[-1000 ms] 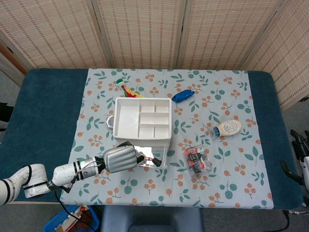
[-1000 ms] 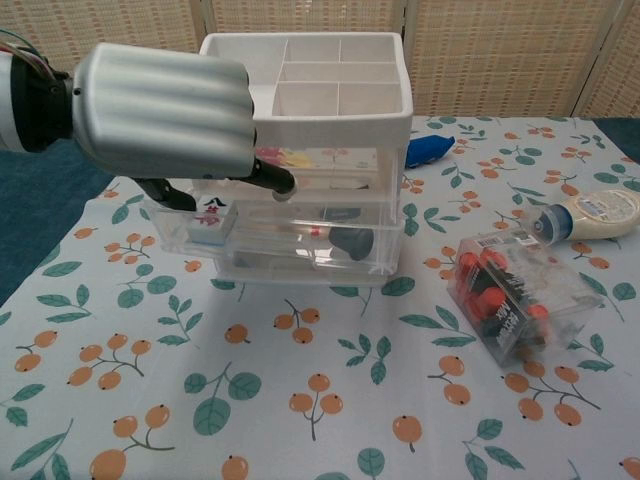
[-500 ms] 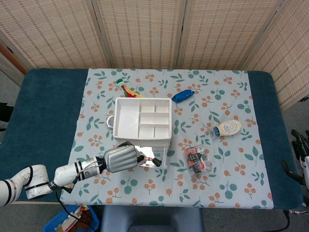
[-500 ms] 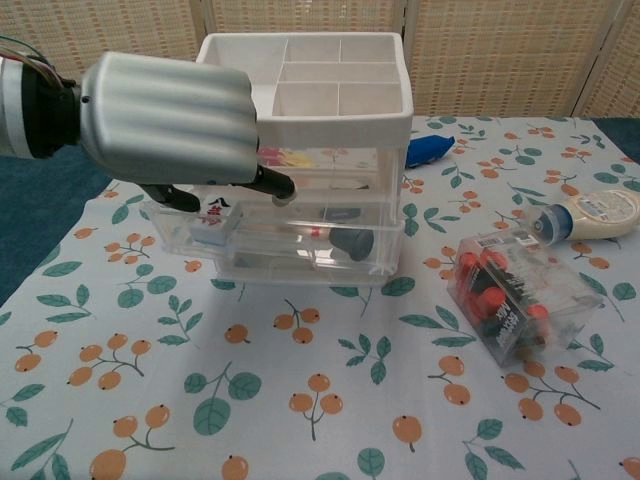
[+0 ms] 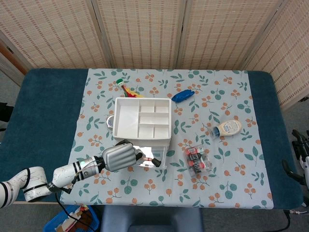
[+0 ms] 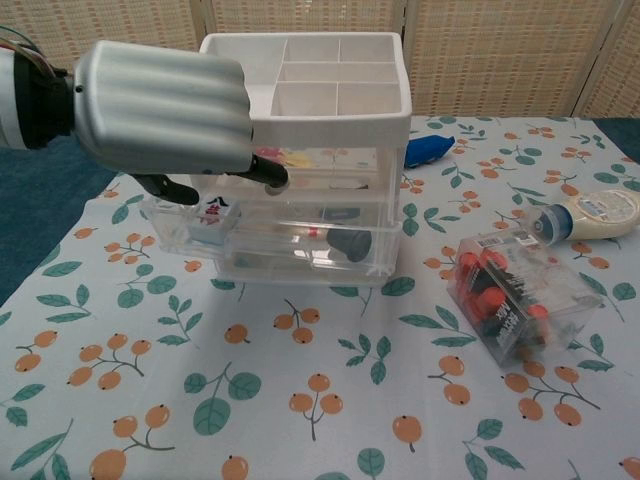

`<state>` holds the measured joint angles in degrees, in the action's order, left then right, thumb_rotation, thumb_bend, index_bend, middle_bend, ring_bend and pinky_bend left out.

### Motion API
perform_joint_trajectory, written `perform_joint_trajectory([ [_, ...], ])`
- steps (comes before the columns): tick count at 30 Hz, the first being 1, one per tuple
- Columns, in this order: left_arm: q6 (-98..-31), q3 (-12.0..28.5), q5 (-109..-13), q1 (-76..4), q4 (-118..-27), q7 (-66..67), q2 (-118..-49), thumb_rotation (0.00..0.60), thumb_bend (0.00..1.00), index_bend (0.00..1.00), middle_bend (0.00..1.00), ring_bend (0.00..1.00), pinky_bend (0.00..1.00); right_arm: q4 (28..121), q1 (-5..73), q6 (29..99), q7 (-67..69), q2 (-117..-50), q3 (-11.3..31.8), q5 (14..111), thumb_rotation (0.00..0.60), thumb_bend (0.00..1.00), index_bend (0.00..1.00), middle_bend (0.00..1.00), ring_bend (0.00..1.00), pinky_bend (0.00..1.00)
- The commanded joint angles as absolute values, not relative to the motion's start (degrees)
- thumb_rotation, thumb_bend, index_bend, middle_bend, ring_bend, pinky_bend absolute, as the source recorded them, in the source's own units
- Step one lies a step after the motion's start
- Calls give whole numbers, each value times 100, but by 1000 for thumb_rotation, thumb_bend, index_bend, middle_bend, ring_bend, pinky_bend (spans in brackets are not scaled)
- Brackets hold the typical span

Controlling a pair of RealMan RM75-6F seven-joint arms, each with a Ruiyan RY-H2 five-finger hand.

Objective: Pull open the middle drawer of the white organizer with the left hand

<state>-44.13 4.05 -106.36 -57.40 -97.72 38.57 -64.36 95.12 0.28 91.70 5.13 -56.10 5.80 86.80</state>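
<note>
Here, left hand curled at the white organizer's front, open drawer below it not grasped, fingers partly hidden.

Both of my views are bright and evenly lit, with soft light from above and no hard-edged shadows. From my head camera the table reads clearly edge to edge, and the white organizer is close to blown out on its rim. From my chest camera my left hand fills the upper left, its metal back showing broad, soft highlights, and it looks slightly soft so close to the lens. The clear drawer fronts throw small reflections. A faint shadow lies under the organizer's front. Straight lines bow slightly toward the frame edges.
</note>
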Motion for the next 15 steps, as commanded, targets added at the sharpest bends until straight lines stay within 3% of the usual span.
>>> perform_joint_trajectory([
  [1, -4351, 413, -10564, -5715, -9829, 3965, -6429, 600, 39, 327, 994, 1000, 1000, 9509, 31, 9168, 510, -5613, 579, 8685, 600, 368, 0, 157, 73, 145],
  [15, -4217, 442, -10473, -5805, -9852, 4085, -6557, 600, 38, 328, 994, 1000, 1000, 9487, -11, 9197, 560, -5608, 573, 8654, 600, 368, 0, 157, 73, 145],
])
